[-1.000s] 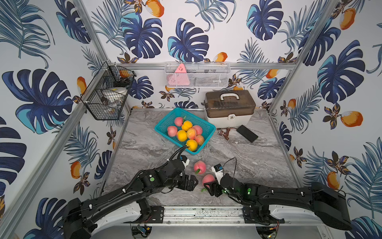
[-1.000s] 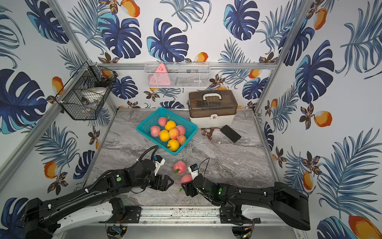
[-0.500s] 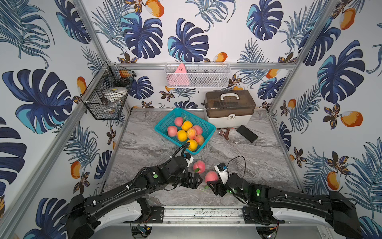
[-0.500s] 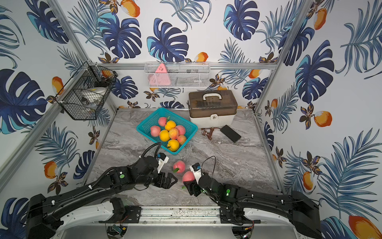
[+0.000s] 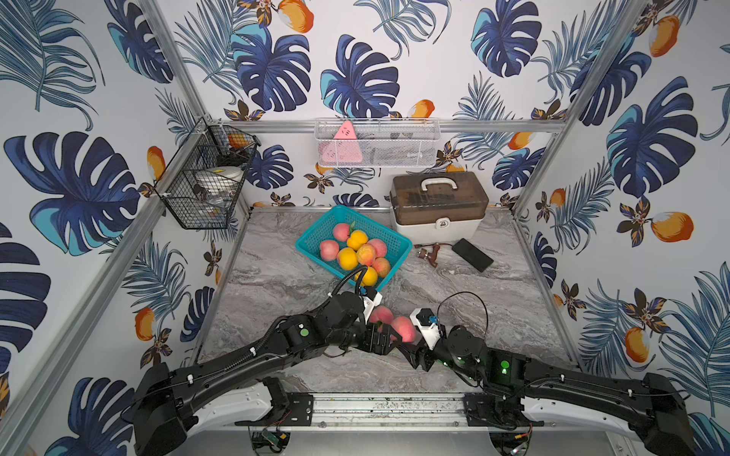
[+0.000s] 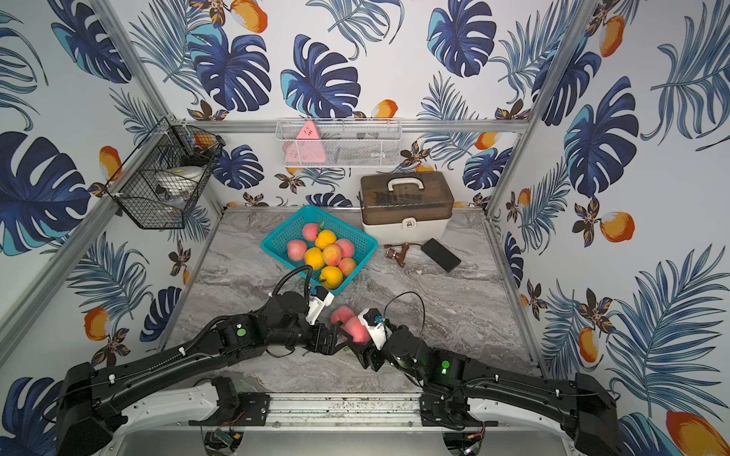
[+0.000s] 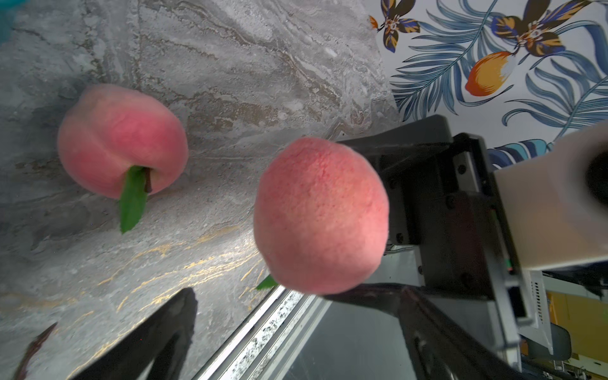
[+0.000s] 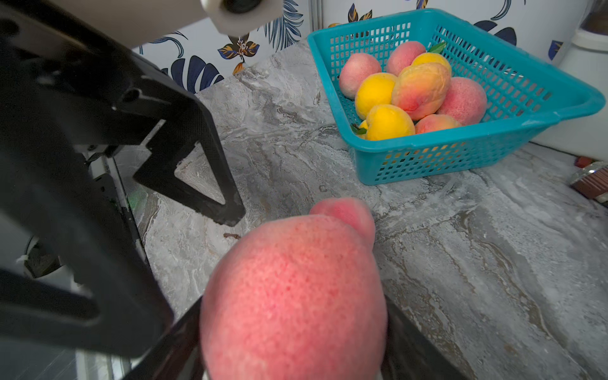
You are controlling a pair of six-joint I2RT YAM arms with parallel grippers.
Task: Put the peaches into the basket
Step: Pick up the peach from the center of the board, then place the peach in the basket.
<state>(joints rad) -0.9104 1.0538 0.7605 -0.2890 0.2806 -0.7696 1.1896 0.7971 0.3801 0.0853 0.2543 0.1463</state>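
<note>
Right gripper [image 5: 405, 336] has a pink peach [image 5: 403, 328] clamped between its fingers, jaws closed snugly around the fruit. From the right wrist view the peach fills the foreground, both black fingers pressed against its sides. It looks to be up off the marble table [image 5: 276, 276], near the front edge, though how far up I cannot tell.

Just beside it is the left gripper [image 5: 385, 338], jaws spread as wide as they go and holding nothing. Its fingers point towards the held peach, and the two grippers sit almost nose to nose at the front centre of the table.

A second pink peach [image 5: 380, 315] lies loose on the marble, just behind the grippers on the basket side. In the left wrist view you can see its green leaf [image 7: 133, 197] and stem pointing down onto the surface. It sits close to the held one but apart from it.

Further back, the teal basket [image 5: 318, 227] sits at an angle near the middle rear of the table. Eight peaches [image 5: 357, 252] are piled inside, a mix of pink and yellow-orange, with one blushed fruit riding on top of the heap.

Beside the basket stands a brown-lidded box [image 5: 438, 205] with a white handle.
</note>
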